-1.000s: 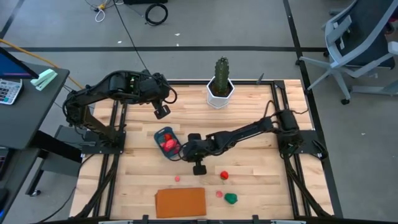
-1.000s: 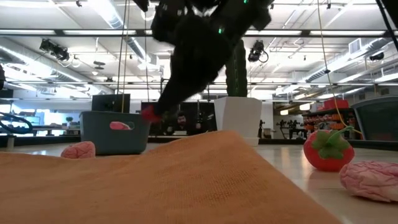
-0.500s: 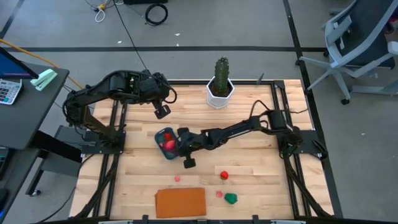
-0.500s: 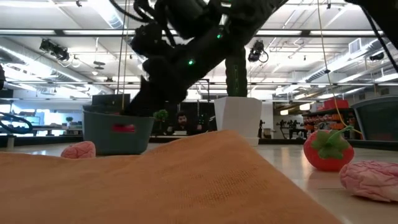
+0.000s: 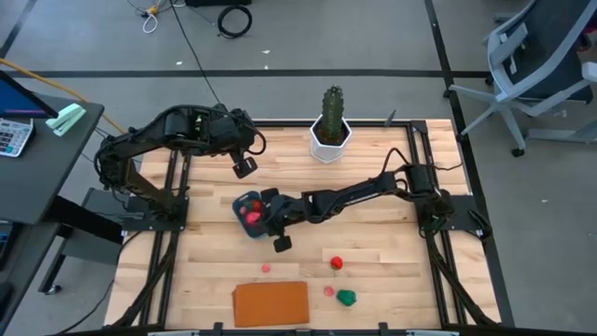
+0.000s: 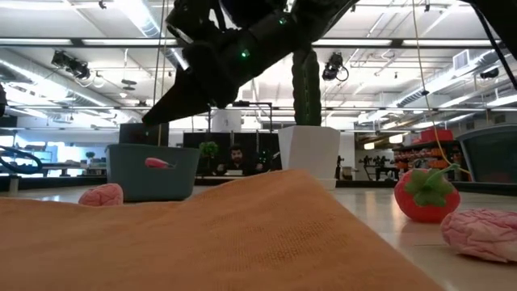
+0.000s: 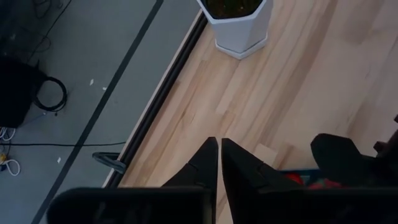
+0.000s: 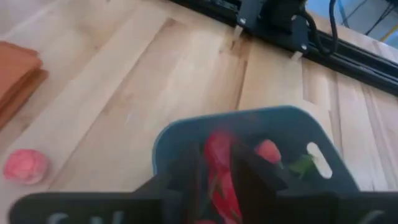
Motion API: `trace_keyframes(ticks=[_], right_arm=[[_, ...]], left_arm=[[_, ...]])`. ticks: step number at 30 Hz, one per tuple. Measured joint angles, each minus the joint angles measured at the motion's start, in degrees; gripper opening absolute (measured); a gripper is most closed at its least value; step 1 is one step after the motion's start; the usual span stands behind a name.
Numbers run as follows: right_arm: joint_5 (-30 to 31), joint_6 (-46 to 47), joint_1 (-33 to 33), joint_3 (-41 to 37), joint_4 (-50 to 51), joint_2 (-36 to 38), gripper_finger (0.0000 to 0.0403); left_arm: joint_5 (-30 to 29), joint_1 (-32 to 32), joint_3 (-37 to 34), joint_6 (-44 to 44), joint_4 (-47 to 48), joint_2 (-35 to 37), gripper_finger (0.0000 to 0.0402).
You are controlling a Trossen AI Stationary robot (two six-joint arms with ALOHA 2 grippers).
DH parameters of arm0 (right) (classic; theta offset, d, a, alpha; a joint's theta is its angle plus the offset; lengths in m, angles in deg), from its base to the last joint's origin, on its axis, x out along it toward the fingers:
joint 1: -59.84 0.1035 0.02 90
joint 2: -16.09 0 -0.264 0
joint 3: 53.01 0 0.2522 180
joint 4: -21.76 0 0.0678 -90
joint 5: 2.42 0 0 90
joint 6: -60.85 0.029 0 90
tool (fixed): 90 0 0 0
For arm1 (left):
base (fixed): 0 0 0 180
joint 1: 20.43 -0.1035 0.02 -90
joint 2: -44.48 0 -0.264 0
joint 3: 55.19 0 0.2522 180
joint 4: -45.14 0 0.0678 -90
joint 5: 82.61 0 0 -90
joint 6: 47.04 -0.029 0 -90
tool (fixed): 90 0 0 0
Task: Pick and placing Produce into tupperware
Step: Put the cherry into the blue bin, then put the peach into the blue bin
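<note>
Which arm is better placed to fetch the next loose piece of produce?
Right. The right gripper hangs over the tupperware, nearer the strawberry; the left gripper waits shut at the table's back.

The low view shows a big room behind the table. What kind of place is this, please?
Probably a robotics lab or workshop in a large industrial hall. The low view shows exposed ceiling ducts and long strip lights; the high view shows a bare concrete floor marked with dark tape lines, and an office chair.
</note>
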Motion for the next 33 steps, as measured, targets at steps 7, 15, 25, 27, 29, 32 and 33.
trace_keyframes(ticks=[7, 15, 25, 27, 29, 32, 33], right_arm=[[3.6, 0.0, -1.1, 0.0, 0.5, 0.1, 0.0158], [7.4, 1.8, -1.3, -0.1, 15.1, 9.5, 0.0158], [10.4, 18.8, 1.8, -1.4, 50.7, 25.9, 0.0134], [14.2, 20.3, 2.8, -3.3, 53.1, 29.3, 0.0133], [18.4, 21.6, 3.8, -5.5, 53.4, 32.5, 0.0133], [23.5, 24.3, 4.5, -8.9, 53.0, 38.0, 0.0133], [24.8, 25.5, 4.7, -9.9, 52.9, 39.7, 0.0133]], left_arm=[[0.0, 0.0, 0.0, 0.3, -0.3, 0.0, 0.0022], [6.0, 0.6, -0.1, 1.7, 2.7, -0.1, 0.0023], [18.5, 13.6, -18.9, 11.2, -1.3, -0.4, 0.0033], [21.7, 17.4, -24.9, 11.4, -4.4, -0.4, 0.0031], [22.7, 21.3, -30.1, 11.8, -10.0, -0.4, 0.0027], [23.9, 26.3, -35.7, 12.9, -25.9, -0.4, 0.0021], [24.9, 27.7, -36.9, 12.7, -31.3, -0.4, 0.0019]])
